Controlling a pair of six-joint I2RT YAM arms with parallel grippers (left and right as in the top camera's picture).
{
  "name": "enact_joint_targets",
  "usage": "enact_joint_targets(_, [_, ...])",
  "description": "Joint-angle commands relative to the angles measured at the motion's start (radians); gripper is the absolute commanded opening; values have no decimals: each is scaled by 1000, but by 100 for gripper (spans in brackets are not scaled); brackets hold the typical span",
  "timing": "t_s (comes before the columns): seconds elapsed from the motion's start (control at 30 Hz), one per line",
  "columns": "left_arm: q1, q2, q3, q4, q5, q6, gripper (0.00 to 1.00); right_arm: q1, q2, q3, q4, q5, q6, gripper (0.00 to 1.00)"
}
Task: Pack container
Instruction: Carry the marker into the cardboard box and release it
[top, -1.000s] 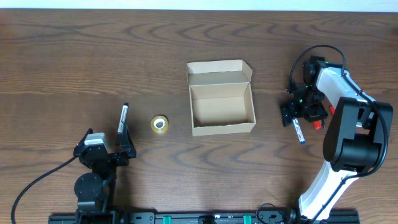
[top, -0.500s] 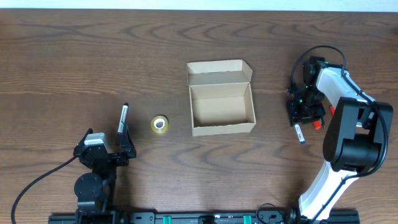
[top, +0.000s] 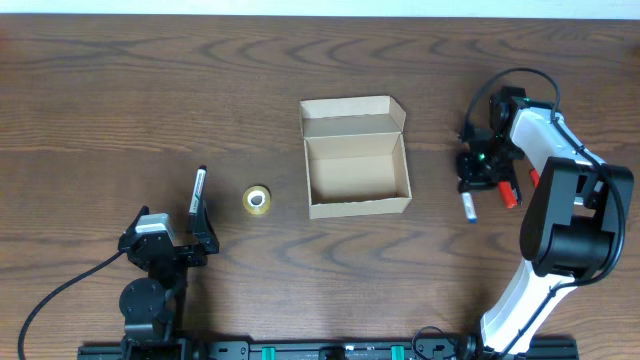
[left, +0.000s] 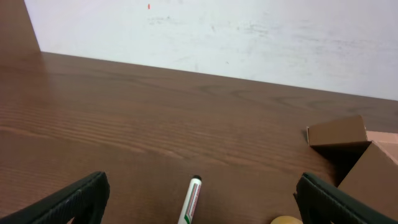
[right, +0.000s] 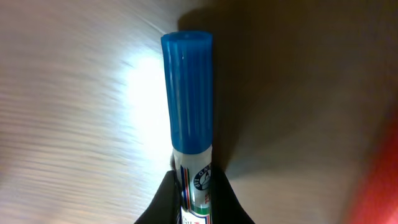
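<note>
The container (top: 356, 178), a tan cardboard box with its flap lid open toward the back, stands mid-table with nothing showing inside it; its corner shows in the left wrist view (left: 364, 158). To the right of it, my right gripper (top: 473, 184) is shut on a blue-capped marker (top: 467, 206). In the right wrist view the black fingers (right: 163, 200) clamp the marker's white barrel, and the blue cap (right: 188, 87) sticks out ahead over the table. My left gripper (top: 172, 246) stands wide open at the front left, with a black-capped marker (left: 191, 200) lying on the table ahead of it, untouched.
A red marker (top: 509, 193) lies just right of the right gripper. A small yellow tape roll (top: 257, 200) sits between the black-capped marker (top: 197, 190) and the container. Dark wooden table all round; a white wall (left: 217, 31) rises behind its far edge.
My right gripper has closed from open onto the blue-capped marker. The marker has shifted slightly left and toward the container. The left arm has not moved.
</note>
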Motion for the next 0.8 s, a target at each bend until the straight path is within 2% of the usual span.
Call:
enact_joint_targets(0.0, [-2, -6, -29, 0, 0, -7, 95, -2, -5, 65, 4, -267, -9, 1])
enact_joint_targets(0.13, [-2, -6, -29, 0, 0, -7, 95, 14, -80, 164, 9, -435, -37, 2])
enact_joint_targets(0.27, [-2, -6, -29, -2, 0, -7, 95, 74, -193, 266, 33, -454, -37, 1])
enact_joint_targets(0.33, [-2, -6, -29, -2, 0, -7, 95, 124, -246, 303, 47, -449, -81, 1])
enact_joint_targets(0.57, [-2, -6, -29, -2, 0, -7, 95, 418, -332, 355, -45, -286, -359, 1])
enact_joint_targets(0.67, [-2, -6, -29, -3, 0, -7, 95, 549, -323, 354, -93, -130, -466, 1])
enact_joint_targets(0.77, [-2, -6, -29, -3, 0, -7, 95, 623, -312, 353, -143, -6, -634, 1])
